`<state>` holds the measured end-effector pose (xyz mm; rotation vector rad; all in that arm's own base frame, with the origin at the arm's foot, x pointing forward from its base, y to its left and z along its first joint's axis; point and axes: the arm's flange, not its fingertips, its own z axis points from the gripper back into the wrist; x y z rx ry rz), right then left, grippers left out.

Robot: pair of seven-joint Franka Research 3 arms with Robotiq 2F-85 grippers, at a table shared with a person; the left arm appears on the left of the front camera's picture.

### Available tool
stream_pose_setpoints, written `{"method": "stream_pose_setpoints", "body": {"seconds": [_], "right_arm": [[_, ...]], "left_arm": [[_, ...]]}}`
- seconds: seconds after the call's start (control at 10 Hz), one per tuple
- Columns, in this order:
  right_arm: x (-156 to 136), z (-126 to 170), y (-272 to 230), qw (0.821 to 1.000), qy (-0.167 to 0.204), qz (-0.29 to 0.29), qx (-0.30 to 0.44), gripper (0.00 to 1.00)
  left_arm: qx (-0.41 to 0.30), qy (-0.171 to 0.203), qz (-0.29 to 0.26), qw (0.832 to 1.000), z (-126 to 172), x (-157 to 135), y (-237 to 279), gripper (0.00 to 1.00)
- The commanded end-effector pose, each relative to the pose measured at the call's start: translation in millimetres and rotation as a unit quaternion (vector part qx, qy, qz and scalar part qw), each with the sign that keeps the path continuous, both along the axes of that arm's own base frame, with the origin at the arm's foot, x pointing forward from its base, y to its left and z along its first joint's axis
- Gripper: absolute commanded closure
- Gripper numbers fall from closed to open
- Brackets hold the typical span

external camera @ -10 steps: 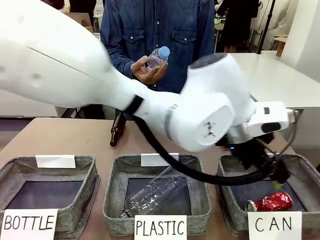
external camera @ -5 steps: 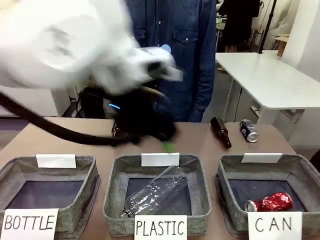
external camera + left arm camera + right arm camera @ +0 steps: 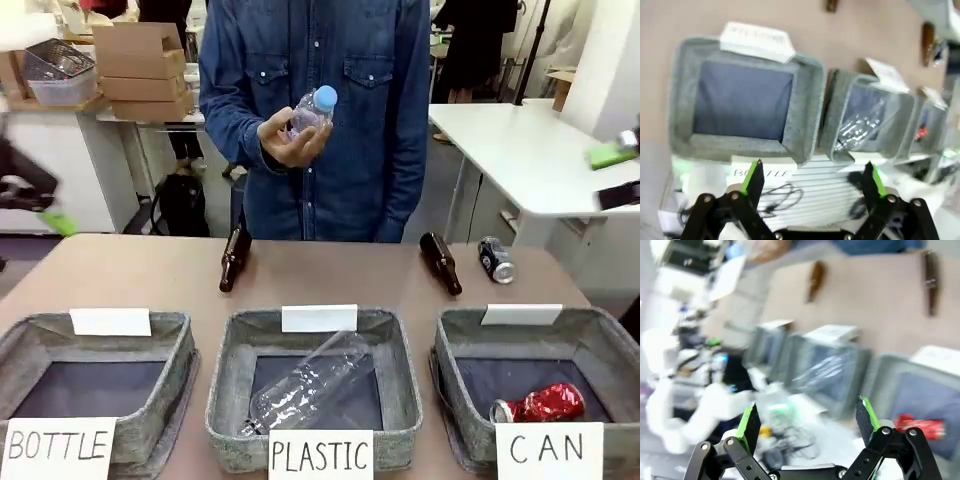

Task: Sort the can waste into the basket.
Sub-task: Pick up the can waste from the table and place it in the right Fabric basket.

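The red can (image 3: 545, 403) lies on its side in the grey basket (image 3: 592, 322) signed "CAN", at the front right. The dark can (image 3: 496, 260) lies loose on the table behind that basket, beside a brown bottle (image 3: 441, 263). My left gripper (image 3: 35, 205) is blurred at the far left edge, high off the table. The right gripper (image 3: 615, 175) hangs at the right edge. In the wrist views both the left gripper (image 3: 812, 180) and the right gripper (image 3: 807, 420) are open and hold nothing. The red can (image 3: 920, 427) and the red can (image 3: 921, 132) show far below them.
The "PLASTIC" basket (image 3: 225, 400) in the middle holds a clear plastic bottle (image 3: 310, 385). The "BOTTLE" basket (image 3: 180, 335) stands at the left. A second brown bottle (image 3: 235, 258) lies behind them. The person holds a small blue-capped bottle (image 3: 308, 112) at the far side.
The left arm has swung from over the "CAN" basket across the table to the far left edge. The red can has stayed in the basket.
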<state>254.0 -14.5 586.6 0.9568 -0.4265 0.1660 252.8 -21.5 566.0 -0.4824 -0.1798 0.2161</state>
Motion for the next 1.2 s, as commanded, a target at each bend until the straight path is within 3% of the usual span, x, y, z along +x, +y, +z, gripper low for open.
{"method": "stream_pose_setpoints", "body": {"seconds": [0.0, 0.1, 0.2, 0.4, 0.5, 1.1], "right_arm": [[3.8, -19.8, 27.6, 0.97, 0.185, -0.027, 0.155, 0.0], [11.7, -23.2, 27.1, 0.958, 0.222, -0.084, 0.163, 0.0], [16.5, -31.1, 18.4, 0.955, 0.225, -0.11, 0.162, 0.0], [18.7, -44.0, 4.4, 0.956, 0.216, -0.144, 0.135, 0.0], [34.5, -28.0, 7.2, 0.962, 0.216, -0.081, 0.149, 0.0], [34.5, -28.0, 7.2, 0.962, 0.216, -0.081, 0.149, 0.0]], "left_arm": [[-0.258, -0.071, 0.2, 0.943, -16.3, -4.5, 66.5, 0.0], [-0.36, -0.11, 0.224, 0.899, -33.9, -4.2, 94.6, 0.0], [-0.445, -0.18, 0.224, 0.848, -51.6, -1.8, 115.3, 0.0], [-0.536, -0.203, 0.22, 0.789, -72.8, 23.5, 108.6, 0.0], [-0.279, -0.036, 0.2, 0.939, -23.3, 0.1, 152.6, 0.0], [-0.279, -0.036, 0.2, 0.939, -23.3, 0.1, 152.6, 0.0]]}}
